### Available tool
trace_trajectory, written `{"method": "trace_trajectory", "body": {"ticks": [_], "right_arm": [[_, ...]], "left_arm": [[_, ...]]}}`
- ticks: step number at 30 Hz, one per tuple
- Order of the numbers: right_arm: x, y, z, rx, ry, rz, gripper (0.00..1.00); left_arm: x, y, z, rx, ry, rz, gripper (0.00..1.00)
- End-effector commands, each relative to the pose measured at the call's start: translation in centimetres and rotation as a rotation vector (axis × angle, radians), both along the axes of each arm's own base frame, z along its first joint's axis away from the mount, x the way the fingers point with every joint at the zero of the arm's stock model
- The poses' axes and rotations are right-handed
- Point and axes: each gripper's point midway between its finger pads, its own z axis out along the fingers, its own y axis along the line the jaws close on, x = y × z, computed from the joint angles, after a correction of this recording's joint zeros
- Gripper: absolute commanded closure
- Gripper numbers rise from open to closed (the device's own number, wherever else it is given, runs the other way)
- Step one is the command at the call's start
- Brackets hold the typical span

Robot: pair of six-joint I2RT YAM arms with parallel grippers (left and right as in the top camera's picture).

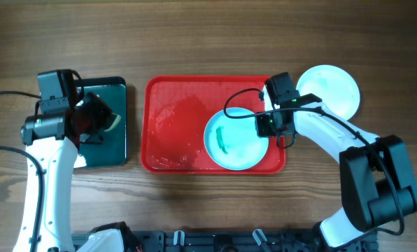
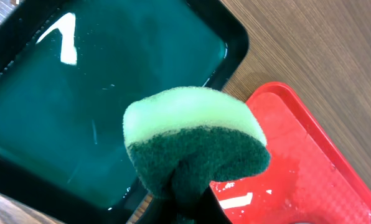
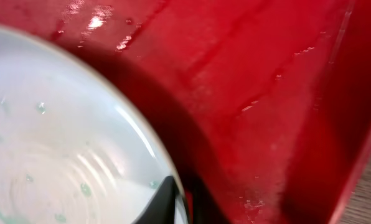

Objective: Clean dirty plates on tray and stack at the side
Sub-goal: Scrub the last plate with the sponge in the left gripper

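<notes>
A pale turquoise plate (image 1: 235,140) with a green smear lies in the right part of the red tray (image 1: 173,119). My right gripper (image 1: 270,124) is closing on its right rim; in the right wrist view the plate (image 3: 61,143) is tilted over the tray floor (image 3: 254,93), one finger inside the rim. Plates (image 1: 331,91) sit on the table right of the tray; how many are stacked there cannot be told. My left gripper (image 1: 100,120) is shut on a green sponge (image 2: 195,146), held over the edge of the dark tray.
The dark green-black tray (image 1: 107,122) holds water and stands left of the red tray; it also shows in the left wrist view (image 2: 98,87). The red tray's floor is wet, and its corner shows in the left wrist view (image 2: 297,162). Cables run over the right arm.
</notes>
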Motion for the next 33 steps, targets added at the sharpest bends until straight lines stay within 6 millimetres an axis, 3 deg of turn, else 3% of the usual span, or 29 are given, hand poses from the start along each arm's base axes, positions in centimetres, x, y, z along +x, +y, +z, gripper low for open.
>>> {"method": "trace_trajectory", "body": {"ticks": [1, 5, 7, 9, 12, 15, 18, 22, 23, 25, 33], "right_arm": [[-2.0, 0.9, -2.1, 0.053, 0.119, -0.053, 0.96], [-2.8, 3.9, -1.7, 0.155, 0.175, -0.152, 0.96], [-2.8, 5.8, -1.6, 0.171, 0.150, -0.124, 0.96], [-2.7, 8.9, -1.2, 0.200, 0.096, -0.109, 0.96], [-2.8, 9.8, -1.4, 0.144, 0.048, -0.130, 0.96], [-2.7, 9.5, -1.5, 0.114, 0.036, -0.180, 0.96], [-2.6, 9.4, -1.5, 0.120, 0.045, -0.249, 0.96], [-2.7, 9.4, -1.5, 0.124, 0.051, -0.258, 0.96], [-2.7, 9.4, -1.6, 0.123, 0.051, -0.254, 0.96], [-2.7, 9.4, -1.6, 0.120, 0.052, -0.252, 0.96], [-2.7, 9.3, -1.6, 0.118, 0.049, -0.253, 0.96]], "left_arm": [[0.3, -2.0, 0.0, -0.104, -0.012, -0.054, 0.96], [0.5, -5.6, -1.2, -0.160, 0.028, -0.189, 0.96], [0.5, -8.4, -2.5, -0.200, 0.074, -0.271, 0.96], [0.5, -12.7, -4.5, -0.208, 0.130, -0.400, 0.96], [-0.3, -17.2, -6.9, -0.201, 0.192, -0.532, 0.96], [-1.8, -20.2, -9.9, -0.190, 0.290, -0.623, 0.96], [-3.1, -21.3, -12.1, -0.181, 0.368, -0.657, 0.96], [-3.8, -22.1, -13.5, -0.172, 0.411, -0.685, 0.92], [-3.8, -22.5, -13.6, -0.169, 0.402, -0.696, 0.76], [-3.5, -22.6, -13.7, -0.150, 0.386, -0.704, 0.69], [-3.2, -21.9, -13.9, -0.105, 0.382, -0.690, 0.88]]}}
